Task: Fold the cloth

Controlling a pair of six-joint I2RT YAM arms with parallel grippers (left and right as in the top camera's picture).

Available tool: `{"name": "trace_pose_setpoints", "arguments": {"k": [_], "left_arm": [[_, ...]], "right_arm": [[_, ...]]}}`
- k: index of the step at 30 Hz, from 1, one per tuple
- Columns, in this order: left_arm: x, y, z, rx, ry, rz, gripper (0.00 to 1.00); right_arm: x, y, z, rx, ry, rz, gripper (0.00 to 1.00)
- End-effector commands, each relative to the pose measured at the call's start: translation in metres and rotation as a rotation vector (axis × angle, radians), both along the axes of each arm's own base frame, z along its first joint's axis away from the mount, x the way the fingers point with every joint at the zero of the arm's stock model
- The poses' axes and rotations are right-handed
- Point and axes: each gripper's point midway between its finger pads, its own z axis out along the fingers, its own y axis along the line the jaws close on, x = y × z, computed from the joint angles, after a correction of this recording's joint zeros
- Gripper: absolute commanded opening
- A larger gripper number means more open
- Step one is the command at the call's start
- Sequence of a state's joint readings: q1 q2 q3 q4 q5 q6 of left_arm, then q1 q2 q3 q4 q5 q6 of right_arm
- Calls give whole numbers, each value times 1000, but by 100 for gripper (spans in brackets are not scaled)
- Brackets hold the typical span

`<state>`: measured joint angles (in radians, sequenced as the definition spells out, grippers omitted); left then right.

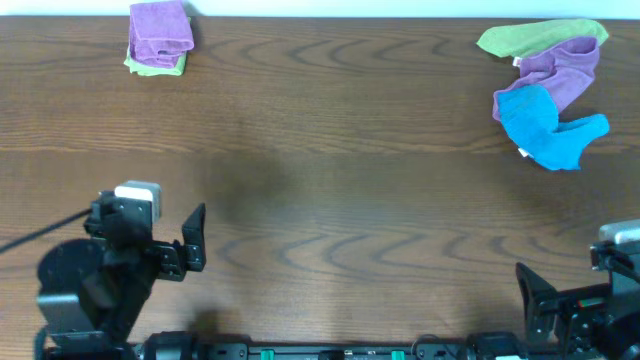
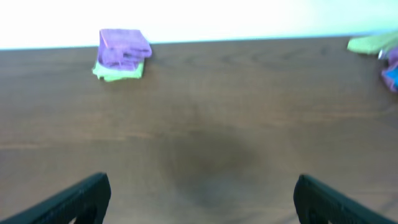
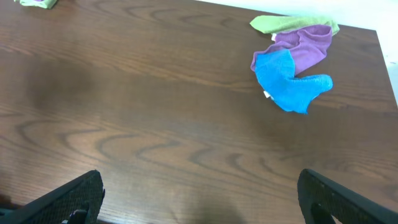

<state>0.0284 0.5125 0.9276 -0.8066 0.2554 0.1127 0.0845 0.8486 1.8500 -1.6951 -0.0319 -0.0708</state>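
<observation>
A crumpled pile of cloths lies at the far right of the table: a blue cloth (image 1: 545, 130) in front, a purple cloth (image 1: 562, 72) behind it and a green cloth (image 1: 540, 37) at the back. The pile also shows in the right wrist view (image 3: 287, 81). A folded stack, purple cloth (image 1: 160, 28) on green, sits at the far left; it shows in the left wrist view (image 2: 123, 48). My left gripper (image 2: 202, 196) is open and empty near the front left. My right gripper (image 3: 199, 193) is open and empty near the front right. Both are far from the cloths.
The dark wooden table (image 1: 330, 150) spans the view. Its far edge meets a white wall. Its right edge shows in the right wrist view (image 3: 387, 56), close to the cloth pile.
</observation>
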Motion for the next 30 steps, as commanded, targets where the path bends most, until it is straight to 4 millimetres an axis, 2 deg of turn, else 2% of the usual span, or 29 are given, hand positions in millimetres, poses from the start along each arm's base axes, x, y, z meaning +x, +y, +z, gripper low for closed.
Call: {"name": "trace_pose_setpoints", "arguments": {"k": [1, 8, 14, 25, 30], "left_arm": [[-1, -6, -26, 6, -26, -41, 95], [-1, -10, -86, -43, -54, -42, 95], [2, -10, -128, -105, -59, -14, 95], [10, -9, -163, -103, -74, -9, 95], [13, -9, -172, -108, -85, -7, 95]], "right_arm": [[-1, 0, -1, -13, 1, 13, 99], [-1, 0, -1, -13, 1, 13, 99], [-1, 0, -1, -13, 1, 13, 99], [-1, 0, -1, -13, 1, 13, 99], [-1, 0, -1, -13, 1, 13, 99]]}}
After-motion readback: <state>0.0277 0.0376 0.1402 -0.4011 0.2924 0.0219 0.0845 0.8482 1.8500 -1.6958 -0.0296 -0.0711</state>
